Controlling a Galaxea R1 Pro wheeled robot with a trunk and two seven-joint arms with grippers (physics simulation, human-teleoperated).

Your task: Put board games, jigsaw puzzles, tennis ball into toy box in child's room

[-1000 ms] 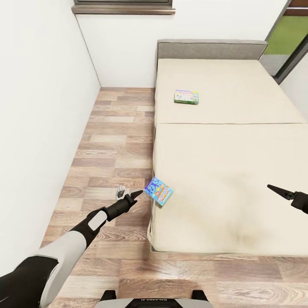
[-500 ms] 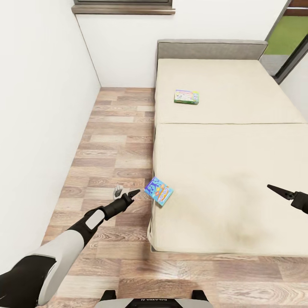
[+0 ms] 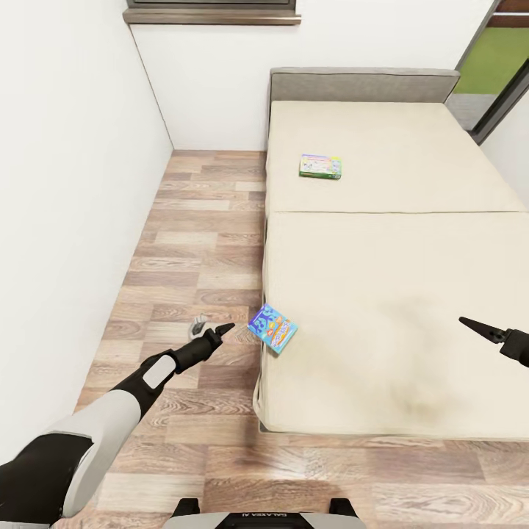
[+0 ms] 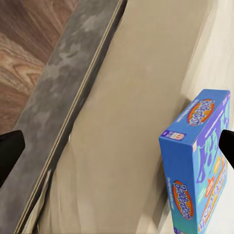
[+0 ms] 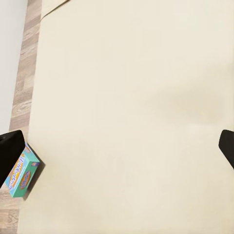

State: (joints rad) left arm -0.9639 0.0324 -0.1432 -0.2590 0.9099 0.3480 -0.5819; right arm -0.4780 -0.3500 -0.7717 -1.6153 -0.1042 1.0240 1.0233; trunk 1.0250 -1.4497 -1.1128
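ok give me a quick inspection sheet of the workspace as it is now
surface: cream bed, grey headboard, bare apart from two boxes
job's things: blue game at the bed's near left edge, tilted; green game flat further up the bed
clutter: nothing seen
grippers: left gripper open over the floor just short of the blue game, not touching; right gripper open over the bed, empty
cables: nothing seen
surroundings: white walls, wood-plank floor, window sill above, doorway at far right
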